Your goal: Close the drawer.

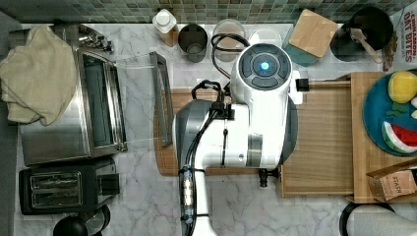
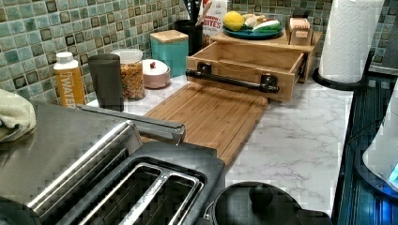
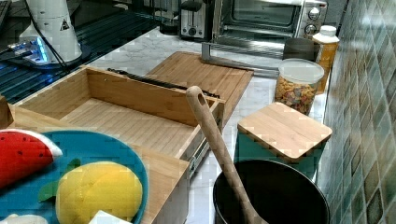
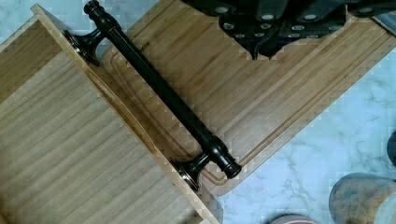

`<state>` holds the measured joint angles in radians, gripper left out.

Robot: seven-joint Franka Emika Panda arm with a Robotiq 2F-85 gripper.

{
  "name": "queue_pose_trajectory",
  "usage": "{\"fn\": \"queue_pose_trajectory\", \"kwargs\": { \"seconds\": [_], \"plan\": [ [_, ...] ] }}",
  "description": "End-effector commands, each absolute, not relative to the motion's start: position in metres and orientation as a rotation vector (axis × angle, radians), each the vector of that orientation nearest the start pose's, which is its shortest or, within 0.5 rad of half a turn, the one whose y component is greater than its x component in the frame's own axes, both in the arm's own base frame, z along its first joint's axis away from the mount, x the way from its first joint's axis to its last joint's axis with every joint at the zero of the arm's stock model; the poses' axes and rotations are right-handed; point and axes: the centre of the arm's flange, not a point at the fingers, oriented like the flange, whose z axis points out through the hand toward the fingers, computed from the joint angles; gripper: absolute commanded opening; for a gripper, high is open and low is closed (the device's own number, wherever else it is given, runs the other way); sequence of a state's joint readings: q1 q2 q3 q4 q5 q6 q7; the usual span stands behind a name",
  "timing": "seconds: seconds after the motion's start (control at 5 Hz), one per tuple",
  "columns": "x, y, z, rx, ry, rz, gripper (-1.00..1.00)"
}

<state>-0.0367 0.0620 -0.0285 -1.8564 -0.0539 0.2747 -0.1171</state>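
From where I sit the drawer [image 2: 244,63] stands pulled well out of its bamboo stand [image 2: 277,40], empty, its front wall overhanging the near edge of the cutting board [image 2: 206,117]. In the wrist view the gripper [image 4: 261,39] hangs over the board, just beside the dark bar handle [image 4: 159,86] and apart from it; I cannot tell how the jaws stand.

Going across the top view's left to right: the toaster oven's glass door [image 1: 142,101] lies dropped open, its edge reaching the board, so backing the arm that way is cramped. The board itself gives me flat open room in front of the handle.

The main risk, as I judge it, is a push off the middle of the handle: that could skew the drawer on its slide [image 3: 198,156] and jam it. Coming in too low, I could catch the board's groove or shove the board. Further right, the stand carries a blue plate [image 1: 376,120] of toy fruit, which a hard shut could jolt.
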Motion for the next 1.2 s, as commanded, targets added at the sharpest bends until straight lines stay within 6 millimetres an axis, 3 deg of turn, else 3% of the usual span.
{"fn": "queue_pose_trajectory", "kwargs": {
  "seconds": [0.2,0.4,0.6,0.8,1.0,1.2],
  "plan": [
    [0.57,-0.047,0.474,-3.007,1.141,0.094,-1.0],
    [0.571,-0.058,0.457,-3.117,0.761,0.119,-1.0],
    [0.563,-0.051,0.439,-3.157,0.443,0.066,-1.0],
    [0.576,-0.045,0.432,-3.159,0.429,0.175,-1.0],
    [0.562,-0.044,0.41,-3.191,0.365,0.1,-1.0],
    [0.559,-0.055,0.376,-3.196,0.269,0.127,-1.0]
  ]
}}
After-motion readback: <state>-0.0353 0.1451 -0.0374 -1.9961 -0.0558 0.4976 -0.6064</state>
